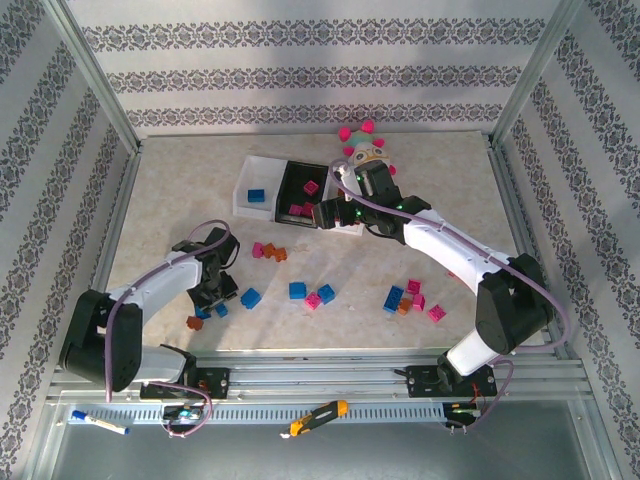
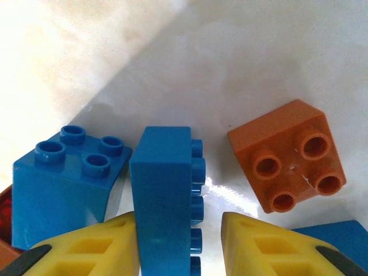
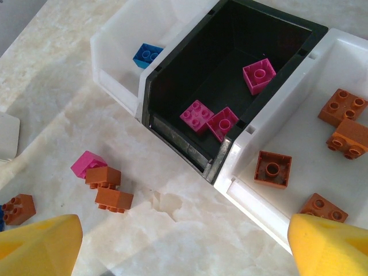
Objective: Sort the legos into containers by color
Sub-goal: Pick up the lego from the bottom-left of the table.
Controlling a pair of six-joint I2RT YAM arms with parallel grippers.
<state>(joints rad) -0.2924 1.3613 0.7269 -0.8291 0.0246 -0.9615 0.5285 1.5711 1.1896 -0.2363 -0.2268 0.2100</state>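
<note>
L hand (image 2: 179, 244) astride blue lego (image 2: 164, 195), R hand (image 3: 184, 247) spread

Hand (image 2: 178, 230) straddling tipped blue brick (image 2: 164, 190); upright blue brick (image 2: 60, 190) left, orange brick (image 2: 287, 164) right.

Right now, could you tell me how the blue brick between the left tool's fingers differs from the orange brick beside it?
The blue brick lies on its side, studs facing sideways; the orange brick sits flat, its four studs up. The blue brick is between the left tool's yellow fingers; the orange brick lies outside them. Both rest on the table.
</note>
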